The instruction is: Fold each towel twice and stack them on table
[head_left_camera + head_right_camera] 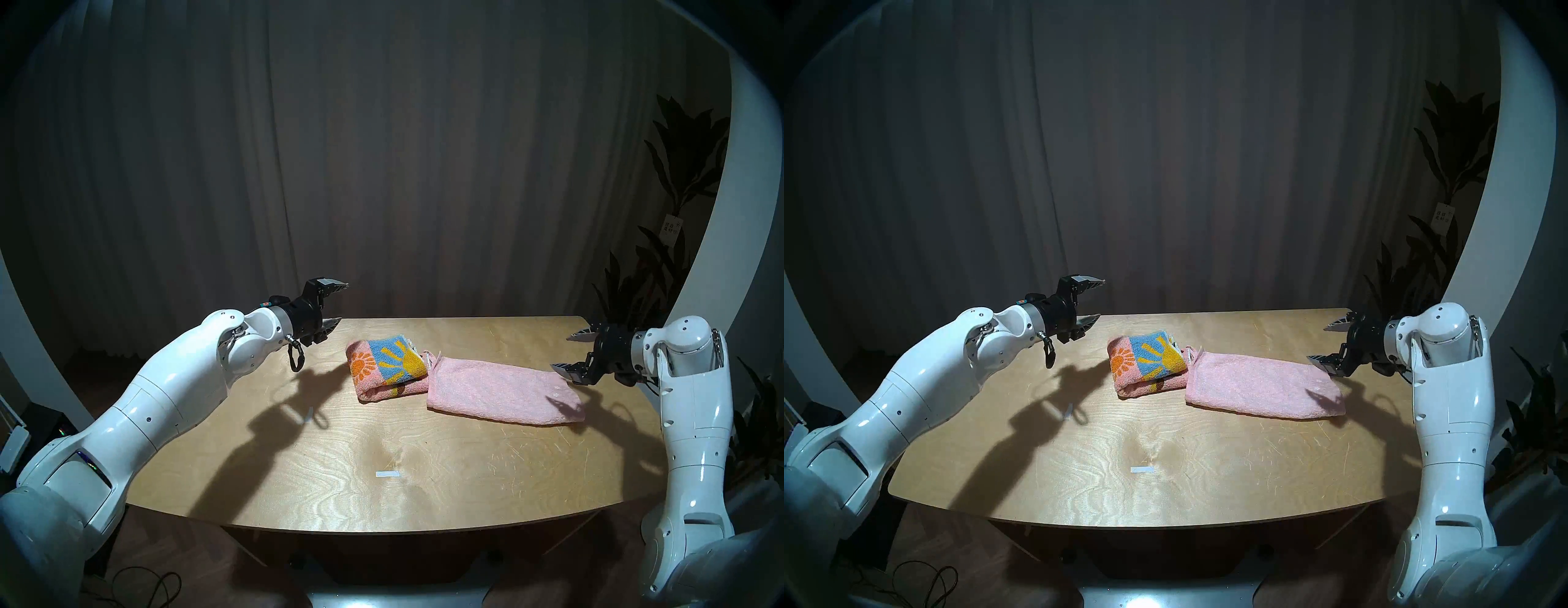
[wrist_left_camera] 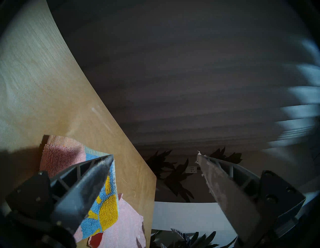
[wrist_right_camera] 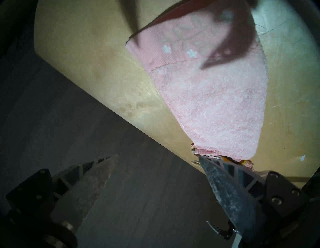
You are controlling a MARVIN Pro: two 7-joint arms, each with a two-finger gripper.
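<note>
A sunflower towel (image 1: pixel 386 367) (image 1: pixel 1146 364) (image 2: pixel 103 207), pink and blue with orange-yellow flowers, lies folded into a small bundle at the table's far middle. Beside it on the right a pale pink towel (image 1: pixel 502 390) (image 1: pixel 1261 384) (image 3: pixel 216 97) lies as a long folded strip, its left end touching the sunflower towel. My left gripper (image 1: pixel 341 303) (image 1: pixel 1100 299) (image 2: pixel 155 156) hovers open above the table's far left corner, left of the sunflower towel, holding nothing. My right gripper (image 1: pixel 562 352) (image 1: pixel 1319 343) (image 3: pixel 157 157) hangs open just off the pink towel's right end, empty.
The plywood table (image 1: pixel 382 475) (image 1: pixel 1144 488) carries two small white tape marks (image 1: pixel 387 474), one at the front middle and one left of centre. A dark curtain hangs behind. A potted plant (image 1: pixel 679 204) stands at the back right.
</note>
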